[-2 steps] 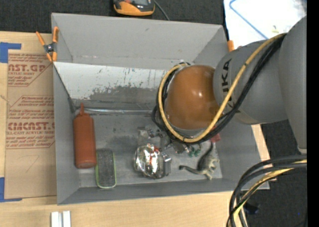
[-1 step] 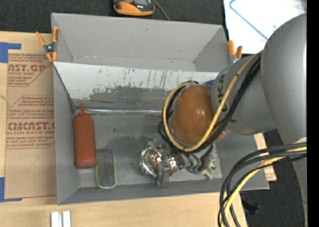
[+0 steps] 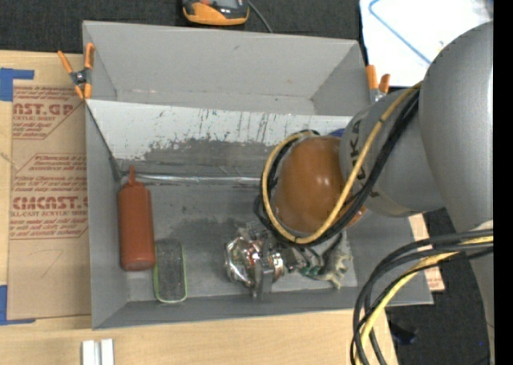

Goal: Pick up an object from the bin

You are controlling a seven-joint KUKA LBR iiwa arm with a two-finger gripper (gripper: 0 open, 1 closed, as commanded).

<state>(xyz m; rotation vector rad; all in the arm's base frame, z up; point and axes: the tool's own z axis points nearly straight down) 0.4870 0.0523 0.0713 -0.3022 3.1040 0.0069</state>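
Sitting low at front-middle of the bin (image 3: 216,58), end effector (image 3: 258,265) (opening: can't tell) has green-white bits (image 3: 321,269) just view-right, with red bottle (image 3: 136,223) and grey pad (image 3: 170,271) well view-left, long axes front-to-back.

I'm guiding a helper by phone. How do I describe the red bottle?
Find the grey bin, then its left wall. The red bottle lies on the floor there, nozzle toward the far wall. It alone is red, and rounder than the flat green-edged pad beside its base.
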